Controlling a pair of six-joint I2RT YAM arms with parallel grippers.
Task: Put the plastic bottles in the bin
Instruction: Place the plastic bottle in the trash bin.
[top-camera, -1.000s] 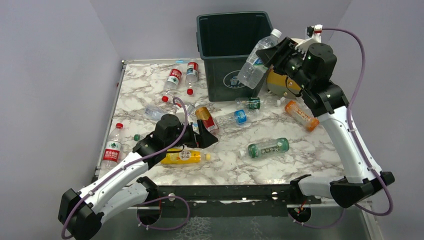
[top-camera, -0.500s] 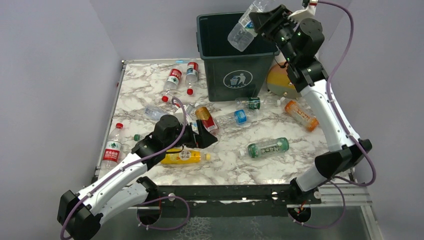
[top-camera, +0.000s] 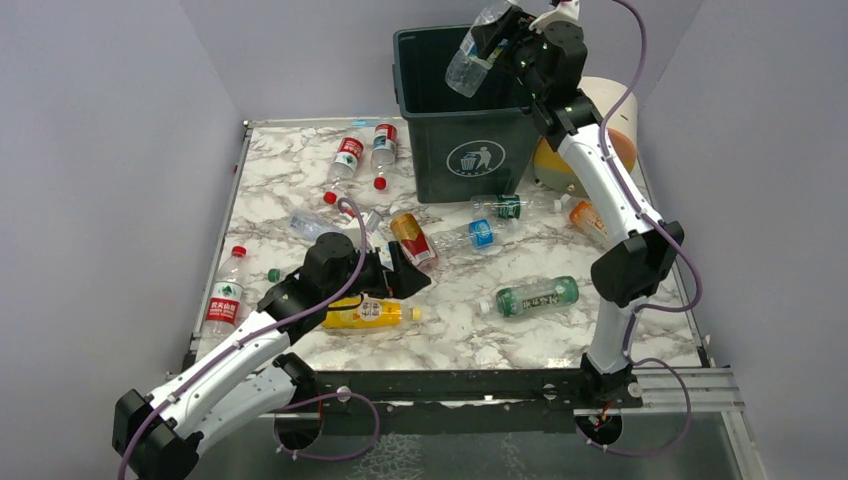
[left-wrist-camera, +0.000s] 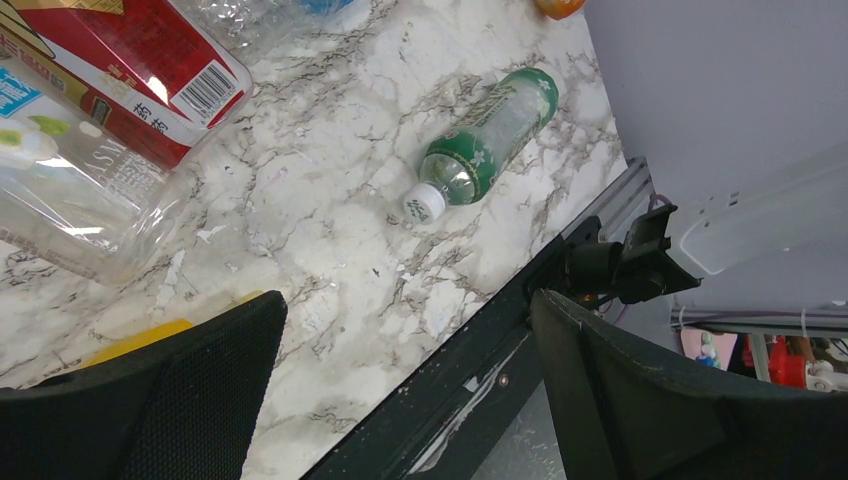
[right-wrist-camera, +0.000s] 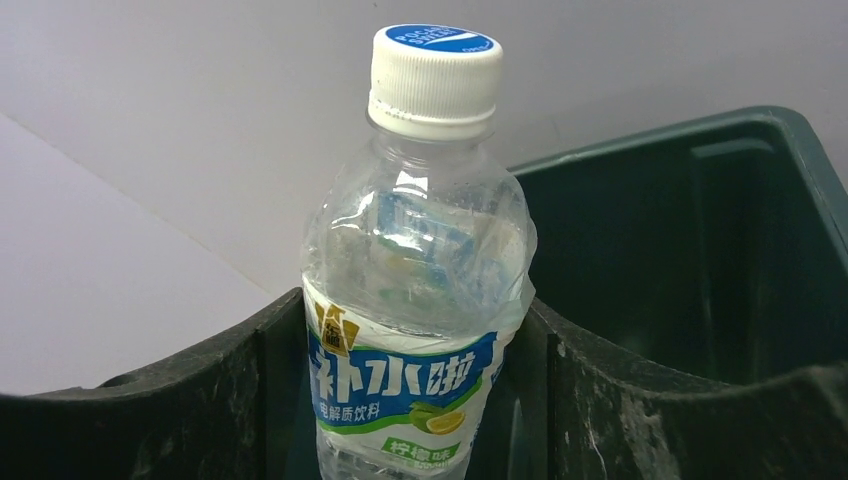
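The right gripper (top-camera: 495, 32) pinches a clear bottle (right-wrist-camera: 410, 260) with a blue label, tilted above the rim of the green bin (top-camera: 470, 150) at the far edge of the table (top-camera: 450, 345). The left gripper (left-wrist-camera: 400, 310) — spread wide — hangs low near the front edge over a yellow bottle (top-camera: 365, 313). A red-and-gold bottle (top-camera: 413, 240) and a green bottle (left-wrist-camera: 490, 130) lie close beside it.
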